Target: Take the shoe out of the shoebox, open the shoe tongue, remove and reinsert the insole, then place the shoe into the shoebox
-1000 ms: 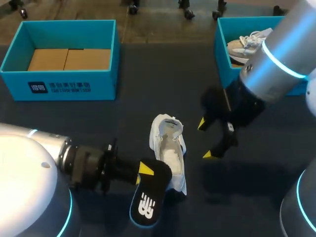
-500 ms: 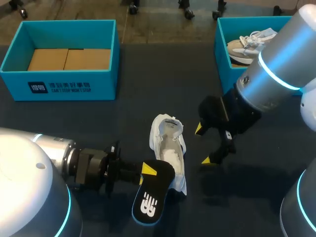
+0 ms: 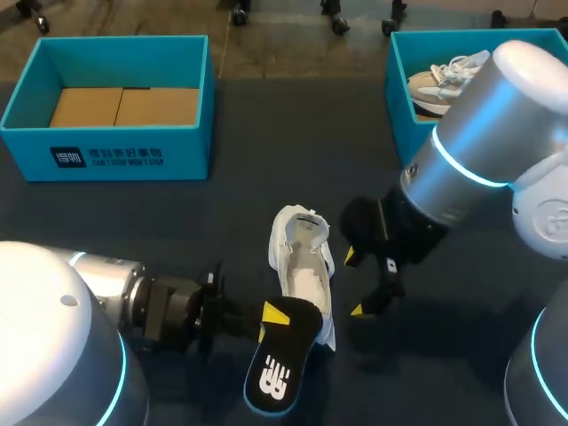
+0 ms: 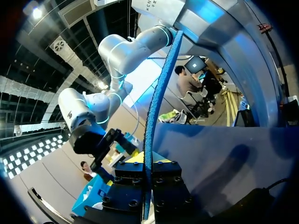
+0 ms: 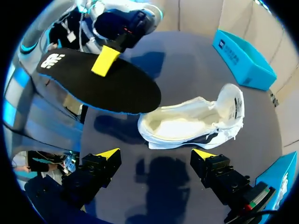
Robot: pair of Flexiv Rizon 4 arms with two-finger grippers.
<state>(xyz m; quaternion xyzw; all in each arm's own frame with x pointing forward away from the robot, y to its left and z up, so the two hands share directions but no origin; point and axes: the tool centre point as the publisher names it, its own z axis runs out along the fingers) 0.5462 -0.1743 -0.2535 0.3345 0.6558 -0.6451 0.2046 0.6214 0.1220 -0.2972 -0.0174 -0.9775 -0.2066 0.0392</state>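
Shoe (image 3: 302, 266) unboxed, lying on table (image 3: 222, 213), tongue open, just beside right claw (image 3: 353, 282), whose fingers stand apart. Left claw (image 3: 275, 312) clamped on insole (image 3: 282, 359), held near the toe. Remaining, I judge: reinsert insole, rebox shoe.

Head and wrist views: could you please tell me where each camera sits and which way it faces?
Head view: on the robot's head, looking down on the table; left arm and right arm both show.
Left wrist view: on the left wrist, looking along its jaws, shut on the insole, toward the right arm.
Right wrist view: on the right wrist, looking down past its open jaws at the shoe.
Shared: head and right wrist views both show shoe, insole and left jaws.
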